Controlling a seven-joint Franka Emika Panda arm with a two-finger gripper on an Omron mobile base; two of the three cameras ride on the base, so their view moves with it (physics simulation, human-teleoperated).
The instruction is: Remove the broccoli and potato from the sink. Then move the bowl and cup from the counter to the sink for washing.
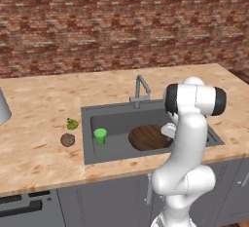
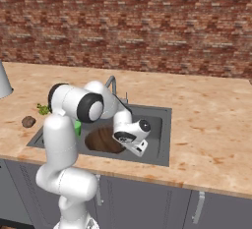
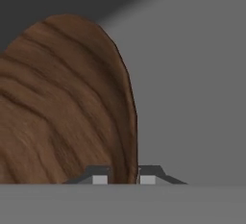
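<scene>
The dark wood-grain bowl (image 1: 146,138) (image 2: 102,140) (image 3: 62,107) sits low in the middle of the dark grey sink (image 1: 116,116) (image 2: 158,125). My gripper (image 3: 123,179) is shut on the bowl's right rim, one fingertip on each side of the thin edge. The bright green cup (image 1: 100,136) (image 2: 77,127) stands upright in the sink's left part, apart from the bowl. On the counter (image 1: 39,109), just left of the sink, lie the yellow-green broccoli (image 1: 72,123) (image 2: 43,109) and, nearer the front, the brown potato (image 1: 67,140) (image 2: 28,121).
The grey faucet (image 1: 141,89) (image 2: 113,83) rises behind the sink. A tall pale vessel (image 1: 2,106) (image 2: 4,83) stands at the far left of the counter. A brick wall closes the back; grey cabinets run below the counter's front edge.
</scene>
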